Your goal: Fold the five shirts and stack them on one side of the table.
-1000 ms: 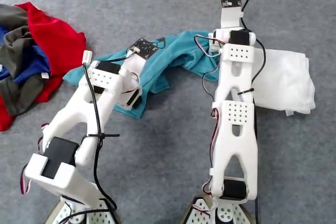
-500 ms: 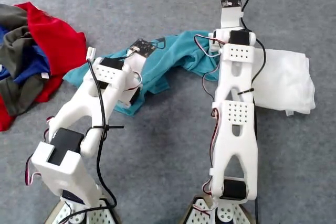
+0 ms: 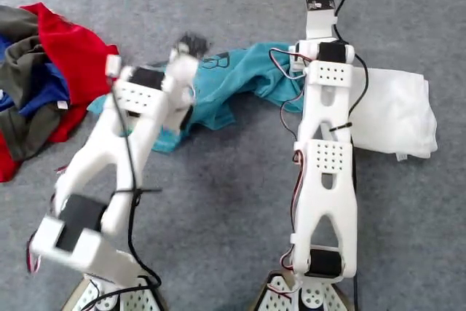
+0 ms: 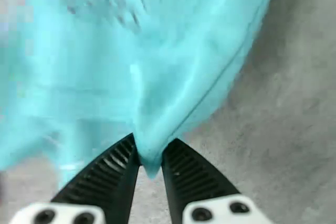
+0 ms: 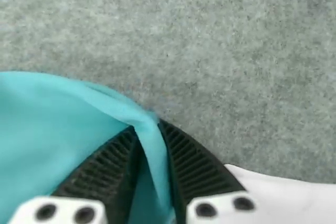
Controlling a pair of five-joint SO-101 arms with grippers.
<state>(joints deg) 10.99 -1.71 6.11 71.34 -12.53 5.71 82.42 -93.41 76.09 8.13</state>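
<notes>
Table [image 3: 218, 202], teal shirt [image 3: 247, 78] clamped in left pincer [image 4: 150, 158] and right pincer [image 5: 149, 140], white shirt [image 3: 397, 118] beside

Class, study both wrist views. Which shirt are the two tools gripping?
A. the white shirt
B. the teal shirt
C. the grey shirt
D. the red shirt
B: the left tool and the right tool are each shut on a fold of the teal shirt, as the wrist views show.
</notes>
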